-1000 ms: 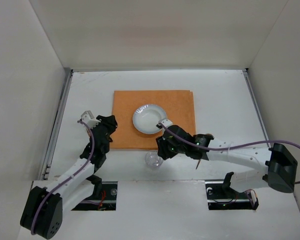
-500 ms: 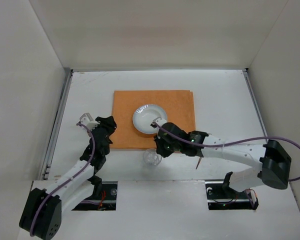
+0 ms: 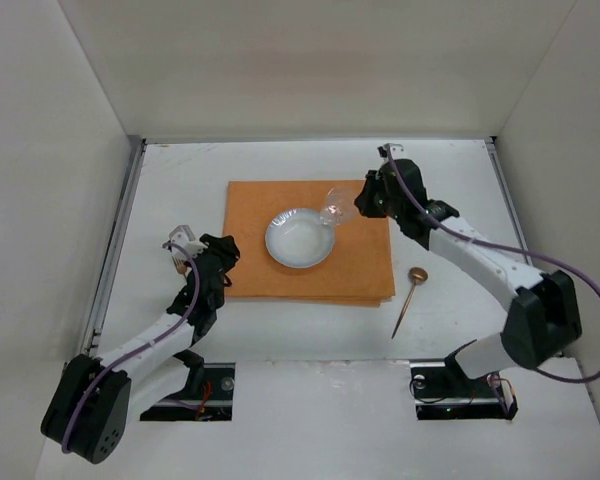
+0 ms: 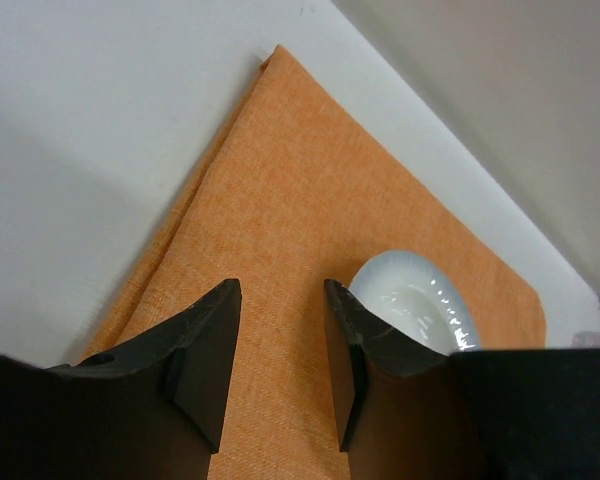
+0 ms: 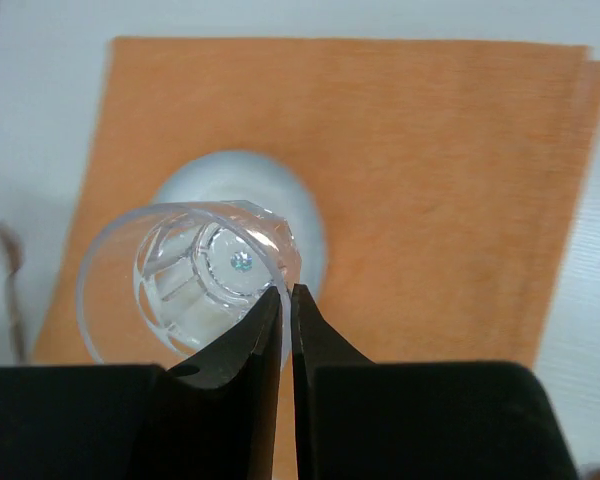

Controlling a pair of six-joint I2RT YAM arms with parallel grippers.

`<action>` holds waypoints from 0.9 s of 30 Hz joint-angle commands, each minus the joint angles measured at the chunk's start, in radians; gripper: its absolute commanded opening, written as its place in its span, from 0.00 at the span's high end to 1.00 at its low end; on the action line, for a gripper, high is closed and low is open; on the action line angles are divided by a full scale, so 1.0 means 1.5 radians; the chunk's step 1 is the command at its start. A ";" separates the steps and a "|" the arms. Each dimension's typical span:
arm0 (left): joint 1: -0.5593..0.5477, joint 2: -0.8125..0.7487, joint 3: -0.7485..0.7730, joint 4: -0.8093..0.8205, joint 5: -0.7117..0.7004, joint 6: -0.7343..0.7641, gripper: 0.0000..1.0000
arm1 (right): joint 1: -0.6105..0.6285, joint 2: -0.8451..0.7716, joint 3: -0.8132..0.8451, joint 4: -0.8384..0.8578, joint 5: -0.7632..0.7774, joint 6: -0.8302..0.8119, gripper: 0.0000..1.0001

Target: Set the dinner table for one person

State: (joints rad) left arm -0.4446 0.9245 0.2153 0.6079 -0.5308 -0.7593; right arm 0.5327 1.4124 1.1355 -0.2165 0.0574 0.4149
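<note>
R claw (image 5: pixel 285 295) first: jaws nearly closed, pinching the thin rim wall of a clear tumbler (image 5: pixel 180 280). One finger sits inside the mouth and one outside. The tumbler lies tilted on its side w/ mouth toward my wrist cam, faceted base visible through it.

From the top cam the R claw (image 3: pixel 358 200) is at the far right part of the orange placemat (image 3: pixel 360 260), w/ the tumbler (image 3: pixel 337 207) just beside the far-right rim of the white bowl (image 3: pixel 300 240). Can't tell if the glass touches the mat.

Vs a sec ago: the tumbler stood on the dinner table (image 3: pixel 450 190) just off the mat's near edge, R arm stretched low across to it. Now it's carried to the far side, and the arm's move uncovers a spoon (image 3: pixel 410 295) lying on the table right of the mat.

L claw (image 4: pixel 280 290): partly open, nothing between the fingers, over the mat's left part, bowl (image 4: pixel 410 300) beyond its right finger. On the top cam the L claw (image 3: pixel 218 255) is at about the same spot as before.
</note>
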 commanded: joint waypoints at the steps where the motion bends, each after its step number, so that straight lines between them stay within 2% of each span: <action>1: 0.001 0.028 0.007 0.044 0.005 0.000 0.64 | -0.056 0.069 0.059 0.049 0.025 -0.001 0.88; 9: 0.001 0.023 0.008 0.044 0.018 -0.006 0.63 | -0.120 0.184 0.144 0.037 0.075 -0.023 0.88; 19: 0.011 0.041 0.013 0.040 0.029 -0.015 0.63 | -0.137 0.269 0.209 -0.004 0.112 -0.040 0.87; 27: 0.011 0.043 0.011 0.044 0.032 -0.016 0.63 | -0.143 0.309 0.220 -0.008 0.114 -0.032 0.85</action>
State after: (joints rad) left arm -0.4335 0.9920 0.2153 0.6212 -0.4808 -0.7761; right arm 0.3279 1.8740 1.4078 -0.2508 0.2039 0.3656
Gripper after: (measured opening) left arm 0.364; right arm 0.141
